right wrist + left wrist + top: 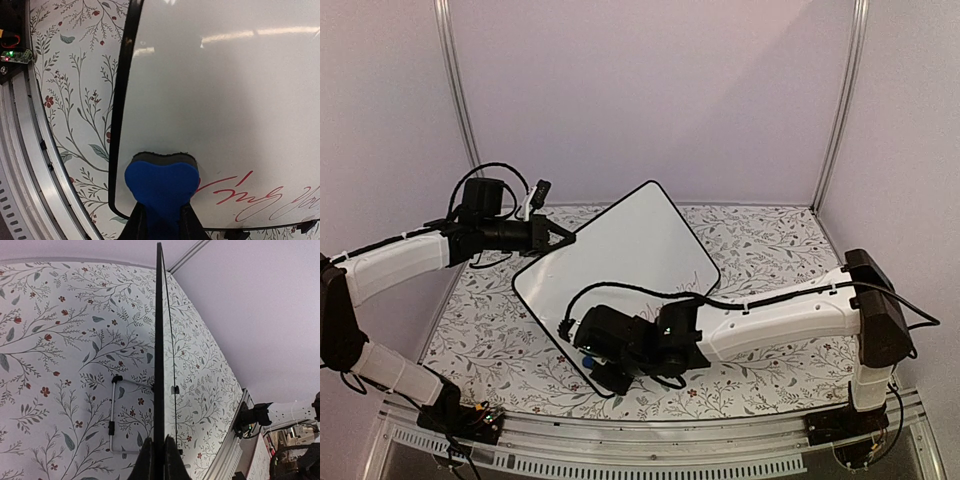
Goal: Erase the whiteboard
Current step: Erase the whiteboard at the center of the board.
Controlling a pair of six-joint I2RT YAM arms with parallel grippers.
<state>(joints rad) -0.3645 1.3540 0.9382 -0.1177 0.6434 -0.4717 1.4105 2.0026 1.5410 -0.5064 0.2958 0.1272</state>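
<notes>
The whiteboard stands tilted on the floral table, white with a thin black rim. My left gripper is shut on its far-left edge; in the left wrist view the whiteboard's rim runs edge-on straight up from between my left gripper's fingers. My right gripper is shut on a blue eraser, whose dark felt face presses on the whiteboard near its lower-left corner. Red handwritten marker text lies just right of the eraser.
The table wears a floral cloth. A metal rail runs along the near edge, and the right arm reaches across low over the table. The board's wire stand shows behind it. Pale walls close the back and sides.
</notes>
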